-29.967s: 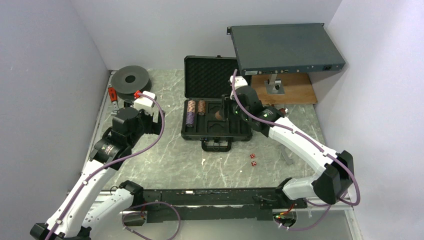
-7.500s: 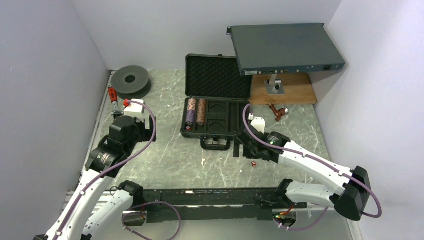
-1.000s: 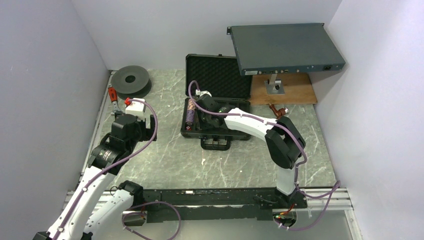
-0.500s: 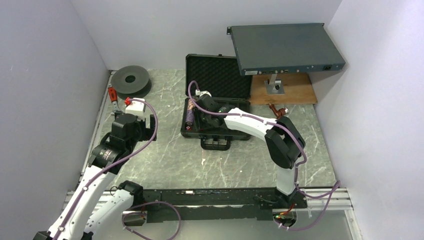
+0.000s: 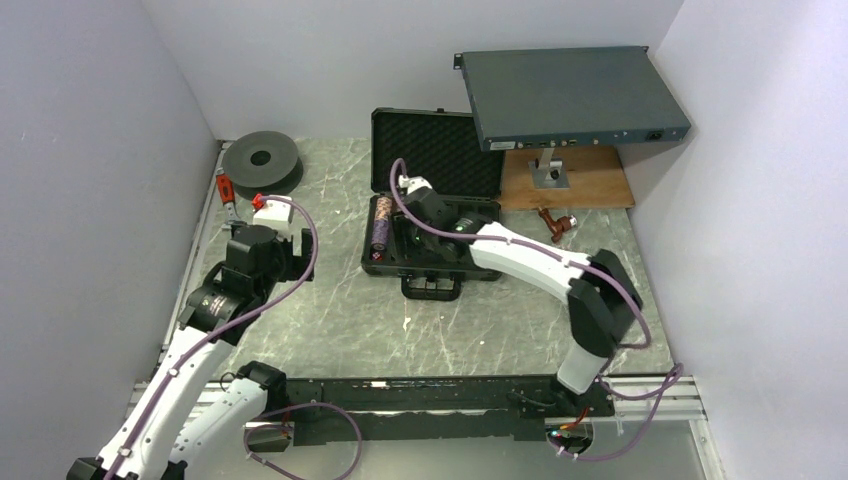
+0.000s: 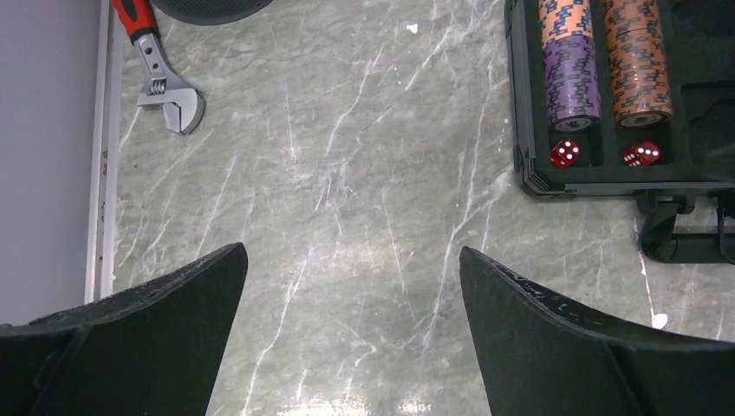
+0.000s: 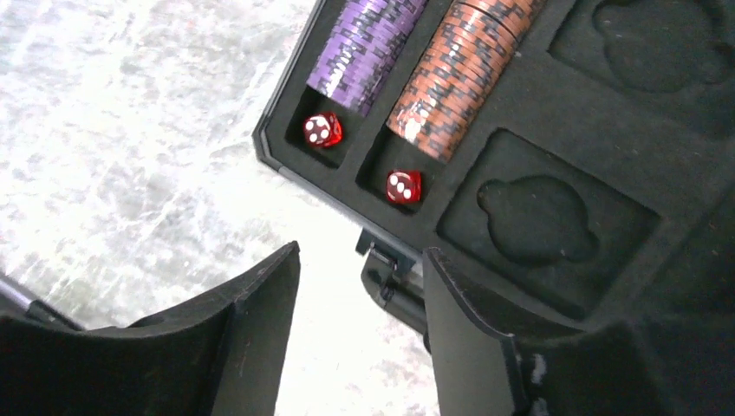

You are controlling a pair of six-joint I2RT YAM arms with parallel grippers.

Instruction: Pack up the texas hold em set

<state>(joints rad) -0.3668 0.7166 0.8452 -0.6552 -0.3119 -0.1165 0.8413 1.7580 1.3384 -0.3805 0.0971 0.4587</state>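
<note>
Spanning the ground under both claws: grey marbled table (image 5: 330,310). Grey metal box (image 5: 570,95) sits raised at the back, well beyond the right claw (image 7: 360,260) and off to its right.

Black case (image 5: 440,155) lies open with its foam lid upright. The right claw hangs over the front left corner of its tray, fingers parted with nothing between them. The case handle (image 7: 390,277) shows in the gap.

Dark spool (image 5: 262,157) is far ahead of the left claw (image 6: 351,251), at the back left.

Left claw hovers above bare table, fingers spread wide and empty. The case is off to its right.

Purple chips (image 7: 364,43) and brown chips (image 7: 459,78) lie in neighbouring slots, just beyond the right claw's tips.

Red-handled wrench (image 6: 160,74) lies ahead and left of the left claw.

Two red dice: one (image 7: 321,129) at the near end of the purple slot, the other (image 7: 404,185) at the near end of the brown slot, closest to the right claw.
</note>
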